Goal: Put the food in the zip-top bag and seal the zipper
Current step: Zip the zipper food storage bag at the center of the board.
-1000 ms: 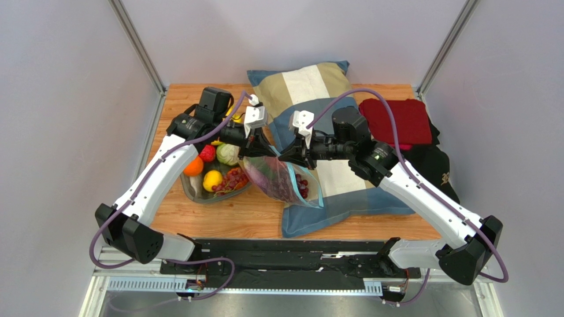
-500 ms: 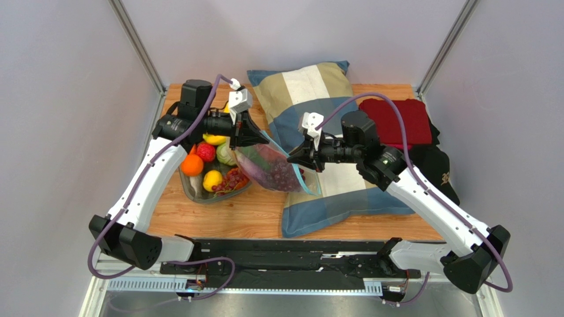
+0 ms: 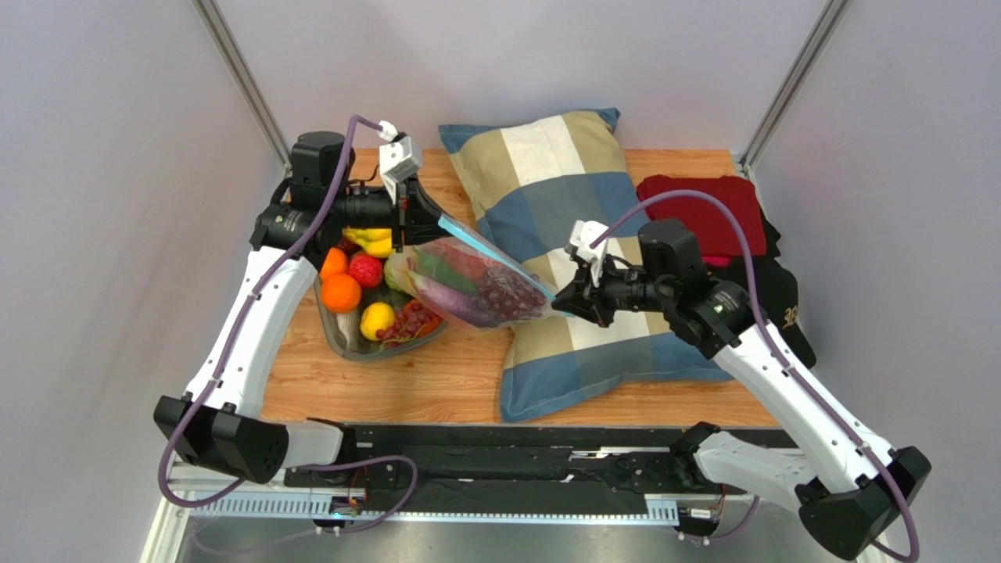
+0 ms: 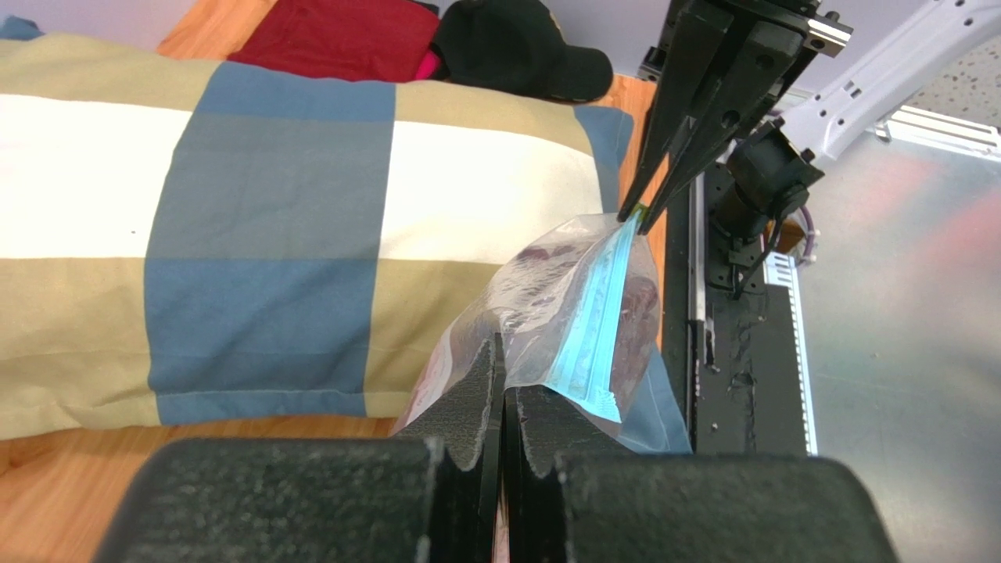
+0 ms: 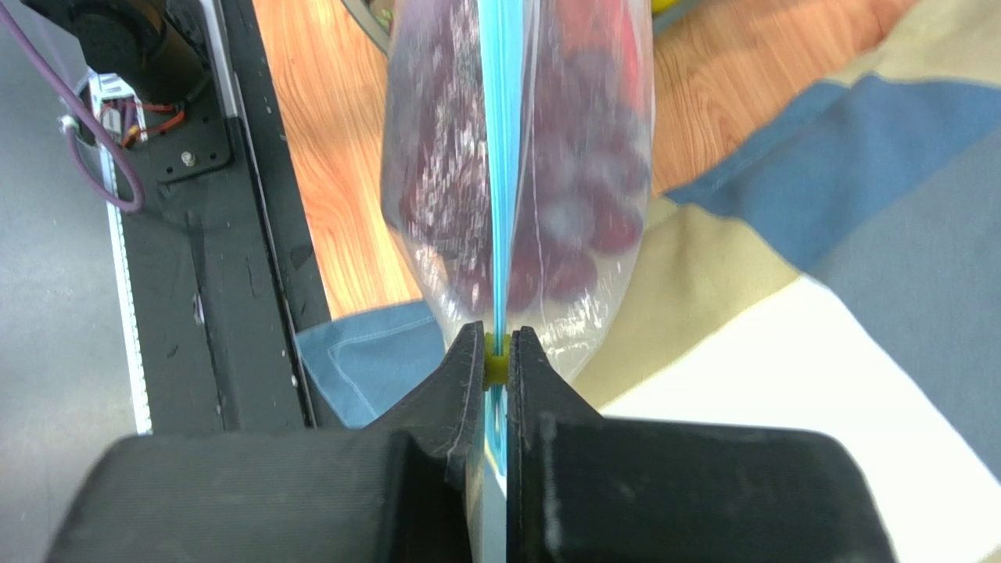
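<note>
The clear zip-top bag (image 3: 476, 285) hangs stretched between my two grippers above the pillow's left edge, with purple grapes (image 3: 499, 302) inside. Its light-blue zipper (image 3: 494, 258) runs taut along the top edge. My left gripper (image 3: 414, 229) is shut on the bag's left corner (image 4: 503, 373). My right gripper (image 3: 562, 303) is shut on the zipper's right end, around a small yellow slider (image 5: 496, 359). The zipper (image 5: 499, 176) runs straight away from it. More food lies in the dish: an orange (image 3: 342, 293), a red piece (image 3: 367, 270), a yellow piece (image 3: 376, 318), red grapes (image 3: 412, 318).
A greyish transparent dish (image 3: 353, 347) sits on the wooden table at the left. A checked pillow (image 3: 552, 199) lies in the middle. A red cloth (image 3: 705, 214) and a black cap (image 3: 776, 293) lie at the right.
My grippers have moved apart: the left one back and left, the right one right and nearer. The bag is now pulled out flat between them.
</note>
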